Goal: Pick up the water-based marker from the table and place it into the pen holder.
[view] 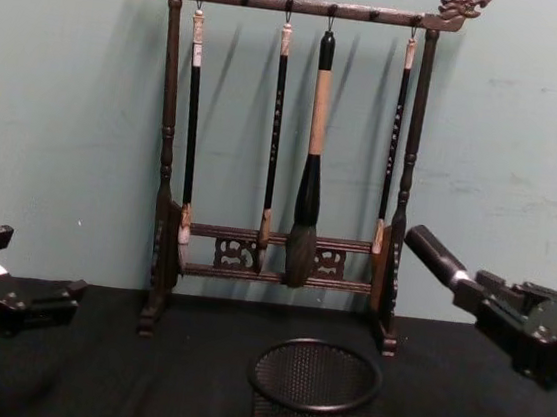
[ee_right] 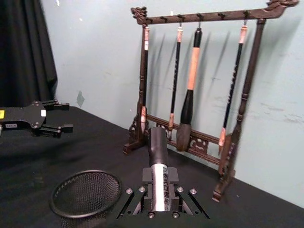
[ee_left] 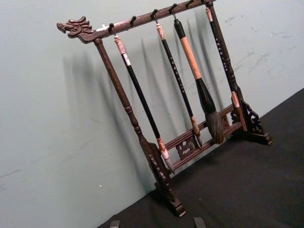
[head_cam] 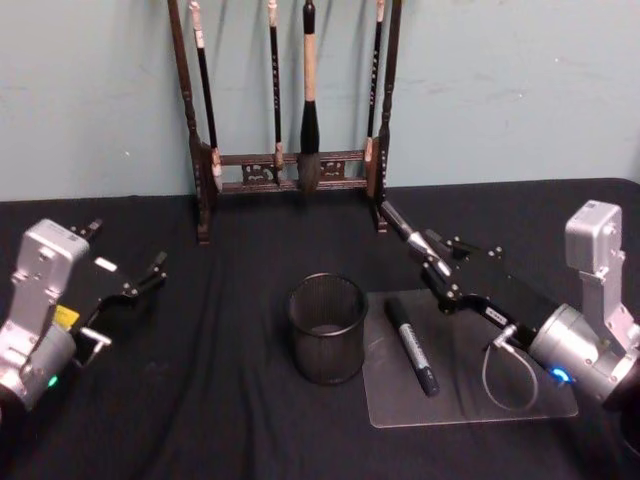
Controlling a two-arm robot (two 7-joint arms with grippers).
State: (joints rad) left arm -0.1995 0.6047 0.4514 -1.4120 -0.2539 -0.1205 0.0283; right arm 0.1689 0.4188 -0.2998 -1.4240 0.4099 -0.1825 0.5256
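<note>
A black-clothed table [head_cam: 230, 400] spans the scene, with a dark wooden brush rack [head_cam: 255, 172] hung with four brushes standing at its far edge against a pale green wall.

The right arm reaches in from the right edge. Its forearm slants toward the middle of the table and the rack. The right end effector [head_cam: 450, 272] is raised off the cloth above the far left corner of a clear mat [head_cam: 470, 395]. Its fingers are clamped on the silver barrel of a marker [head_cam: 405, 228]. The marker's black cap juts out ahead of the fingers, tilted up and away toward the rack's right post. Seen from the chest camera, the cap sits higher than the rim of the pen holder [head_cam: 325, 355] and off to its right.

The left arm is bent at the left edge of the table. The left end effector [head_cam: 129, 244] has its fingers spread wide, grips nothing and points toward the rack, well apart from the pen holder.

The black mesh pen holder stands upright at the centre of the table, in front of the rack and just beside the mat's left edge.

A second marker [head_cam: 412, 346], black with a pale label, lies flat on the left part of the mat, near the pen holder.
</note>
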